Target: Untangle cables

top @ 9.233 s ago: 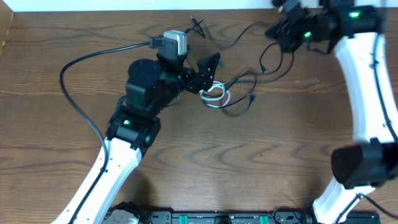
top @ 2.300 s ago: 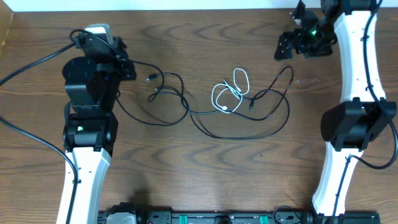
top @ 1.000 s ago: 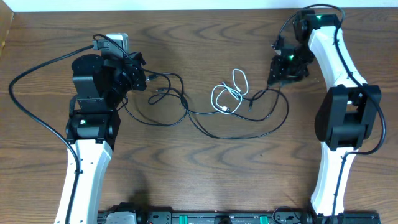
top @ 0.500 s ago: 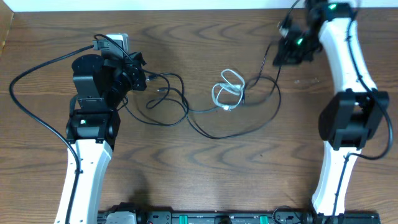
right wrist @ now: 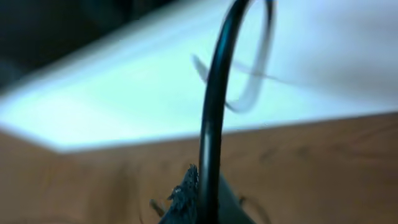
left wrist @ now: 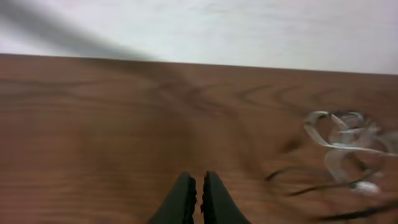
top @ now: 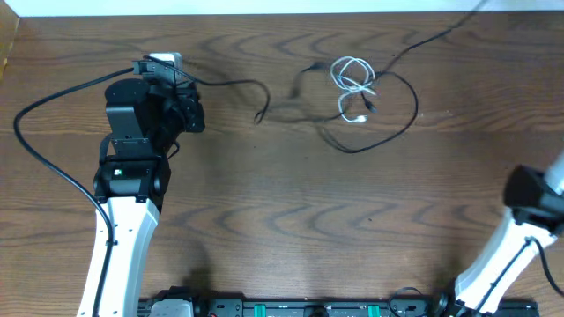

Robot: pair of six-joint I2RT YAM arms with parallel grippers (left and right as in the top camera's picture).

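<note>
The left fingers [left wrist: 184,194] are pressed nearly together with only a thin slit between them, and nothing shows in that slit. Ahead of them and off to their right, well apart, the white cable [top: 352,81] lies in a small loose coil on the table [top: 291,220]. It is blurred in the left wrist view.

The right fingers [right wrist: 186,193] are outside the overhead view. In the right wrist view they appear clamped on a black cable [right wrist: 209,124], which rises straight from their tips and arcs overhead, though that view is badly blurred. From above, this cable loops on the table around the white coil and runs off toward the far right corner.

The other black cable [top: 231,83] runs from beside the left fingers out to their right, ending short of the coil.
</note>
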